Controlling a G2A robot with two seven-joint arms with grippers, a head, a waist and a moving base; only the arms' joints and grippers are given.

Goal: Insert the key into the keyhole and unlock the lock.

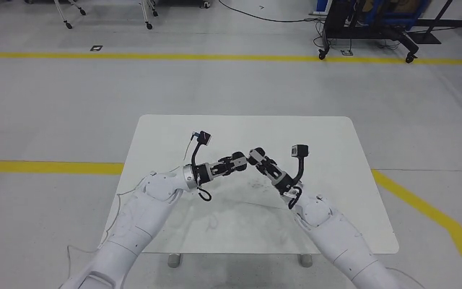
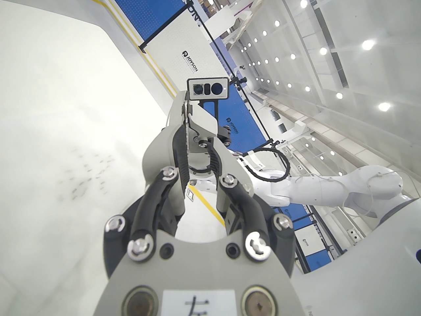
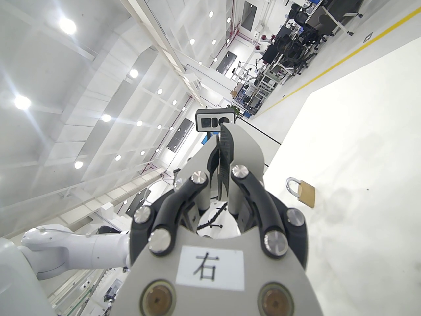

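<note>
A brass padlock (image 3: 304,193) with a silver shackle lies flat on the white table (image 1: 325,137), off to the side of my right gripper (image 3: 223,133). That gripper is shut, pads pressed together; I cannot tell if a key sits between them. My left gripper (image 2: 197,123) faces it tip to tip, its fingers a narrow gap apart with the right gripper's end just beyond. Both grippers meet above the table's middle, the left gripper (image 1: 238,162) and the right gripper (image 1: 255,156) nearly touching. No key can be made out.
The table's surface carries faint scuff marks (image 2: 88,175). Yellow floor lines (image 1: 216,56) run past the table, and a dark wheeled rack (image 1: 375,29) stands far back right.
</note>
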